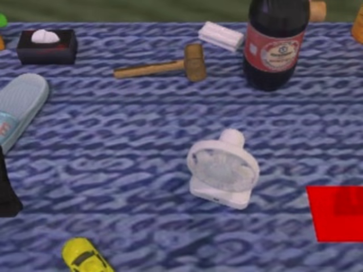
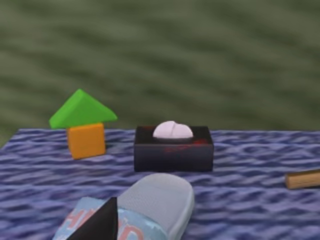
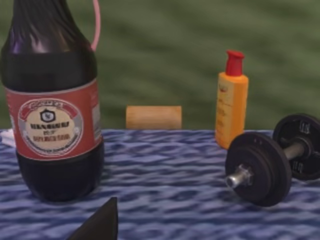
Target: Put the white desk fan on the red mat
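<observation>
A: Near the table's middle, a little right of center in the top view, the white desk fan (image 1: 223, 171) stands on its rectangular base, grilled face up toward the camera, knob at the back. The red mat (image 1: 338, 214) lies well apart at the right edge, cut off by the frame. The fan does not touch it.

B: And the arms?

A: Only a dark shape at the top view's left edge, the left arm (image 1: 8, 190), parked beside a pale blue slipper (image 1: 20, 105). The left gripper (image 2: 100, 225) shows as 1 black tip in its own wrist view; the right gripper (image 3: 100, 222) shows the same way in its view. Whether either pair of fingers is open or closed, I cannot tell, and neither is seen holding anything.

B: What do the wrist views add?

A: The left one shows an orange block (image 2: 86, 140) capped by a green wedge (image 2: 81, 109), barely glimpsed from above, next to the dark box (image 2: 173, 148) with a white top. The right one shows a dumbbell (image 3: 272, 160), an orange bottle with a red cap (image 3: 231, 100) and a cork-colored cylinder (image 3: 153, 117) behind the big dark soy sauce bottle (image 3: 52, 107). Neither wrist view shows fan or mat.

B: Anything else only from above?

A: A wooden mallet (image 1: 170, 65), a small white ridged block (image 1: 221, 35) and a yellow toy car (image 1: 85, 258), cropped at the bottom edge.
</observation>
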You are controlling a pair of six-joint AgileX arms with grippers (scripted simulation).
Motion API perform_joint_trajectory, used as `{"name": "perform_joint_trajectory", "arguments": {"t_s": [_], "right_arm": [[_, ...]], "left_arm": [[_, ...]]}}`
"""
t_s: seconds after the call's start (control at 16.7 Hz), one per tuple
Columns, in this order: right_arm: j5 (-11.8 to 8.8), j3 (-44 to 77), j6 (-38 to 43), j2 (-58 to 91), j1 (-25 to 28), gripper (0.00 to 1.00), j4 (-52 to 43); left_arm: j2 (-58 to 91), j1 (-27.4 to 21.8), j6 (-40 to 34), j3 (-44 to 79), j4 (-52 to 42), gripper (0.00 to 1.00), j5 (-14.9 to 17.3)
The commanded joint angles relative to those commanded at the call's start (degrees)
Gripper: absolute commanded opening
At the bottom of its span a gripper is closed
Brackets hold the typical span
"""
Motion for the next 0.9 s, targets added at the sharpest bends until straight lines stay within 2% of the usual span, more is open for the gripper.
{"name": "perform_joint_trajectory", "arguments": {"t_s": [0.24, 0.42, 0.66, 0.9], "right_arm": [[-0.05, 1.69, -0.59, 1.75, 0.86, 1.0, -1.7], [-0.03, 8.67, -2.74, 8.92, 3.95, 1.0, -8.42], [0.14, 25.7, -7.05, 26.53, 10.35, 1.0, -22.33], [0.19, 49.0, -12.13, 50.05, 18.23, 1.0, -38.37]], "left_arm": [[0.0, 0.0, 0.0, 0.0, 0.0, 1.0, 0.0], [0.0, 0.0, 0.0, 0.0, 0.0, 1.0, 0.0], [0.0, 0.0, 0.0, 0.0, 0.0, 1.0, 0.0], [0.0, 0.0, 0.0, 0.0, 0.0, 1.0, 0.0]]}}
